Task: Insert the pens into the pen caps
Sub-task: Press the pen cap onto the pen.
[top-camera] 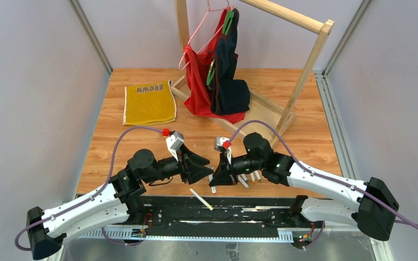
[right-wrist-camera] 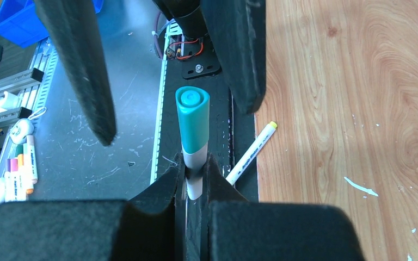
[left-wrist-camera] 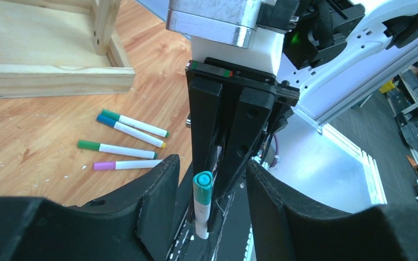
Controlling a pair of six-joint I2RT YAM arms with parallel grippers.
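Note:
My right gripper (top-camera: 218,176) (right-wrist-camera: 195,169) is shut on the white barrel of a pen (right-wrist-camera: 194,163) with a teal cap (right-wrist-camera: 192,122) on its end. The left wrist view shows this pen (left-wrist-camera: 202,204) gripped by the right gripper's black fingers (left-wrist-camera: 206,125). My left gripper (top-camera: 201,169) (left-wrist-camera: 211,182) is open, its fingers (left-wrist-camera: 147,212) on either side of the teal cap and apart from it. Several capped pens (left-wrist-camera: 126,136) (top-camera: 247,178) lie on the wooden table. One white pen with a yellow tip (top-camera: 201,199) (right-wrist-camera: 251,153) lies on the black base rail.
A wooden clothes rack (top-camera: 299,81) with red and dark garments (top-camera: 217,81) stands at the back; its base (left-wrist-camera: 54,79) is near the pens. A yellow towel (top-camera: 149,103) lies back left. Spare markers (right-wrist-camera: 19,169) and a blue bin (right-wrist-camera: 11,22) sit off the table.

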